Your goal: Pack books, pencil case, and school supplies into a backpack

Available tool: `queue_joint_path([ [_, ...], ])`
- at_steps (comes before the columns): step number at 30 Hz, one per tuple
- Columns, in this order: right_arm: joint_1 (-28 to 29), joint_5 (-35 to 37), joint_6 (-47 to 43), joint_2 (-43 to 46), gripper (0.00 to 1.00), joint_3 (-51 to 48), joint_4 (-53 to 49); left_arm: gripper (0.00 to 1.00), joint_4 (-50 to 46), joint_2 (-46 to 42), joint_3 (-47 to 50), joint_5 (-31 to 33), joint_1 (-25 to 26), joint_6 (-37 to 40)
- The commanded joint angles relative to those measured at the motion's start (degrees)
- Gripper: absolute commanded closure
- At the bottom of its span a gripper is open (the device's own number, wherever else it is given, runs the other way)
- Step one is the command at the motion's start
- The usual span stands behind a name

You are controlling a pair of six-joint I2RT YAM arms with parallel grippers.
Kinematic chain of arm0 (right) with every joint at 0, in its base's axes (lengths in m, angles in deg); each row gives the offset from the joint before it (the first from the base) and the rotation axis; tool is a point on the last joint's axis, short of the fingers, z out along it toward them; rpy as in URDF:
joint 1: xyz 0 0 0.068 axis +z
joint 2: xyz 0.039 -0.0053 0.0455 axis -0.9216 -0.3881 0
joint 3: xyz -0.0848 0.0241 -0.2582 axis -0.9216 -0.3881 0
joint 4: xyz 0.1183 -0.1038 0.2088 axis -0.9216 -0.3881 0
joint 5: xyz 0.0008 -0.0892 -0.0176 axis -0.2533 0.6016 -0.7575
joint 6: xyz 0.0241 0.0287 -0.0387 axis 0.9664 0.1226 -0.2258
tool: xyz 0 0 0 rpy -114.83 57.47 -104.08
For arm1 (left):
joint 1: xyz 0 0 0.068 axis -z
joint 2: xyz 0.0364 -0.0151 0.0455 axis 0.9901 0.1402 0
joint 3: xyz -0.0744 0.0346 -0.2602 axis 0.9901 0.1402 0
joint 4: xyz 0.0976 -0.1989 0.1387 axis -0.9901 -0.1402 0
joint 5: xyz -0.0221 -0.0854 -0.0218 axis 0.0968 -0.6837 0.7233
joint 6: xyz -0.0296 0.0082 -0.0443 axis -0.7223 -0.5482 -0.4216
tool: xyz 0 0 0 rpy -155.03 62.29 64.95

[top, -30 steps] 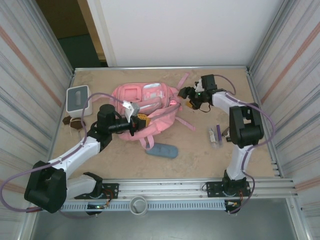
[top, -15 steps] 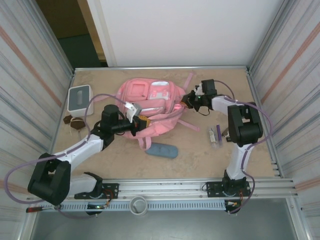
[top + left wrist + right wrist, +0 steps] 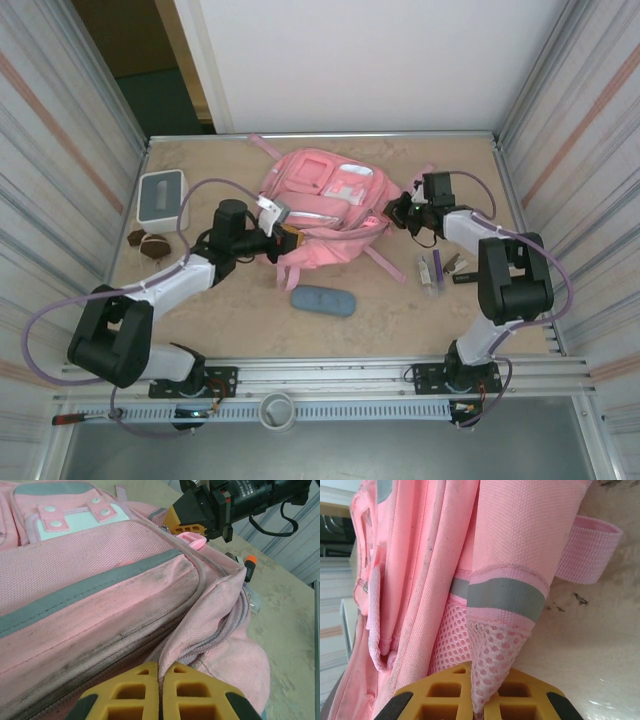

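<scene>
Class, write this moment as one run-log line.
left tool: shut on backpack fabric | right tool: shut on backpack mesh | pencil case: on table, unpacked

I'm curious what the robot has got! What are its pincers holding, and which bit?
Both hold the backpack: the left pincer pinches a pink fabric fold, the right pincer pinches its mesh pocket.

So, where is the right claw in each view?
Top external: the right claw sits right of centre, shut on the right side of the backpack.
Left wrist: right claw at top middle, pinching pink fabric.
Right wrist: right claw at bottom edge, shut on mesh.
Shared landmark: the pink backpack.
</scene>
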Motion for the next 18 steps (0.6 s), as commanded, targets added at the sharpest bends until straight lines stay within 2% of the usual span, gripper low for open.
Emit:
queue_joint_path([
  [1, -0.1, 0.4, -2.6, 5.0, 0.96, -0.7, -3.8, 0.96, -1.8, 0.9, -2.7, 9.9, -1.2, -2.6],
  [11, 2.7, 3.7, -4.3, 7.7, 0.96, -1.5, -6.7, 0.96, -5.6, 5.0, -6.1, 13.4, -2.7, -4.4],
  [18, 9.5, 10.9, -1.2, 9.1, 0.92, -6.1, -3.3, 0.93, -8.1, 9.6, -9.6, 16.5, -6.2, -9.0],
])
